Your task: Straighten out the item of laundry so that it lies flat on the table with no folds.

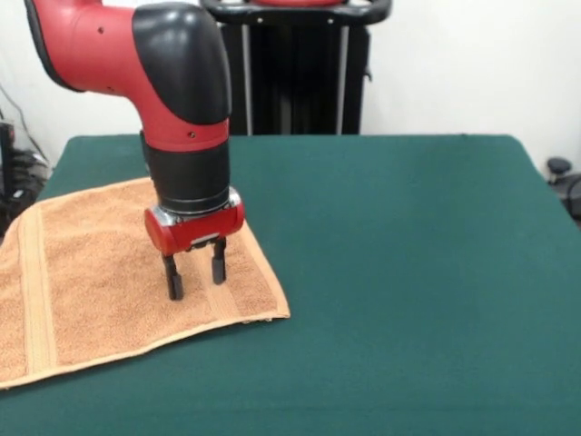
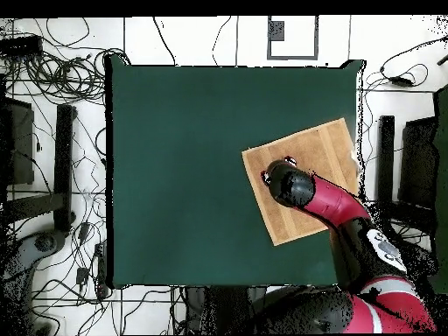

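Note:
The orange-tan towel (image 1: 100,272) lies spread flat at the left side of the dark green table (image 1: 408,272), with woven bands near its left and right edges. Its left part reaches about to the table's edge. My gripper (image 1: 195,277) is open, fingers pointing straight down over the towel's right part, the tips at or just above the cloth and holding nothing. In the overhead view the towel (image 2: 315,153) sits at the table's (image 2: 192,175) right edge, and the arm covers the gripper (image 2: 282,179).
The robot's black pedestal (image 1: 295,73) stands behind the table's far edge. Cables and equipment (image 2: 61,131) lie on the floor around the table. Bare green top stretches to the right of the towel in the front view.

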Controlling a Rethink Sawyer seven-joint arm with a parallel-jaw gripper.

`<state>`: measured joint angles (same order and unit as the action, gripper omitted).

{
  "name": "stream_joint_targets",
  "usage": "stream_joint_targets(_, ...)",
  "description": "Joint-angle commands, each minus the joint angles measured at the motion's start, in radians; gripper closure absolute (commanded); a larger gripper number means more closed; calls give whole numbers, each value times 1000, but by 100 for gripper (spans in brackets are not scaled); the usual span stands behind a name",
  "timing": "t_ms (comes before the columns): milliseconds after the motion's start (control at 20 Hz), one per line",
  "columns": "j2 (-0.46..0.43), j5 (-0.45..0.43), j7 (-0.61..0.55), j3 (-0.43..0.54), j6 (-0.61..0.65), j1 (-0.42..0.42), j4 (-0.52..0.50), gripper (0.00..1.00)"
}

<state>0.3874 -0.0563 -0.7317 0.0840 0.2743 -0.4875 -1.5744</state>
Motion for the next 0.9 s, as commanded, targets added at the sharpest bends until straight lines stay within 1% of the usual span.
stream_joint_targets(50, -91, 114, -289, 101, 87, 121, 110, 0)
stream_joint_targets(200, -81, 159, -335, 102, 71, 144, 100, 0)
stream_joint_targets(600, -103, 283, -432, 51, 24, 260, 128, 0)
stream_joint_targets(700, -107, 307, -450, 52, 3, 284, 125, 0)
stream_joint_targets(900, -104, 362, -512, 20, -13, 341, 118, 0)
